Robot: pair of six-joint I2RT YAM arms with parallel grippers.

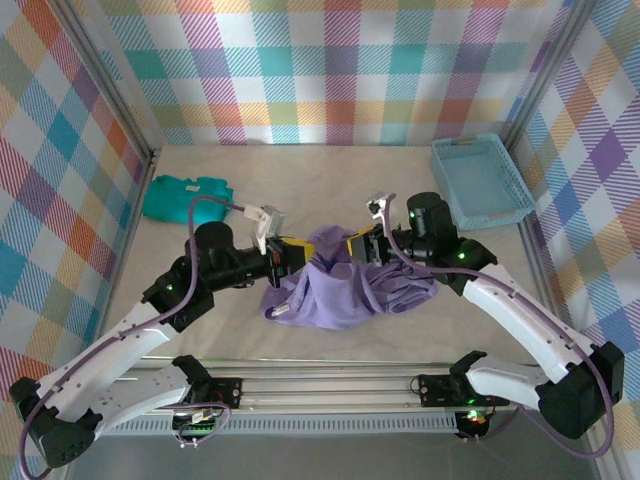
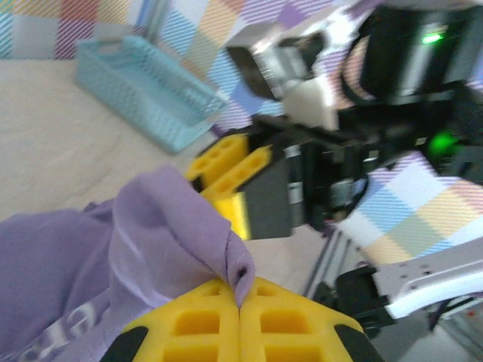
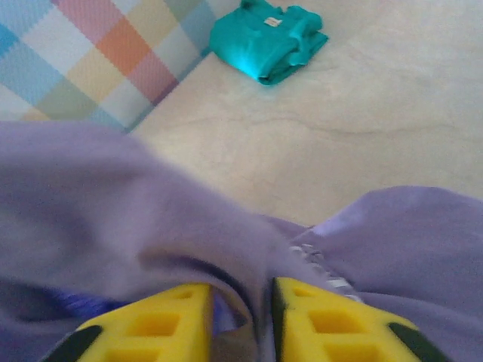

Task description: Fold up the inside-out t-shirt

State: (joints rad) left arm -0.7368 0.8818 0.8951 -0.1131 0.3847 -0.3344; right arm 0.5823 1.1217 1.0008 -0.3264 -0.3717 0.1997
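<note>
Scene: two arms are meeting over the middle of the bench (image 1: 320,175), inside walls of bright plaid.

Inside-out t-shirt (image 1: 345,285): the lavender garment is lying bunched in a heap at the centre of the bench, a little toward the near edge. Its upper folds are rising in a peak between the two grippers.

Left gripper (image 1: 285,255): in its wrist view the yellow fingers (image 2: 189,324) are pressing flat together, and the left gripper (image 2: 240,309) is pinching a pointed fold of the inside-out t-shirt (image 2: 90,256).

Right gripper (image 1: 358,245): its wrist view shows the right gripper (image 3: 241,317) opening around a loose ridge of the inside-out t-shirt (image 3: 113,196) in a narrow gap between its fingers. Small white lettering is showing just beside the fingers.

Face to face: the right gripper (image 2: 219,177) is appearing in the left wrist view just beyond the pinched fold, close to it.

Teal garment (image 1: 185,197): it is sitting folded near the far left corner of the bench, well apart from the lavender heap. It is also showing in the right wrist view (image 3: 268,38).

Basket (image 1: 468,142): the pale blue tray is resting by the far right corner, also seen in the left wrist view (image 2: 151,90).
</note>
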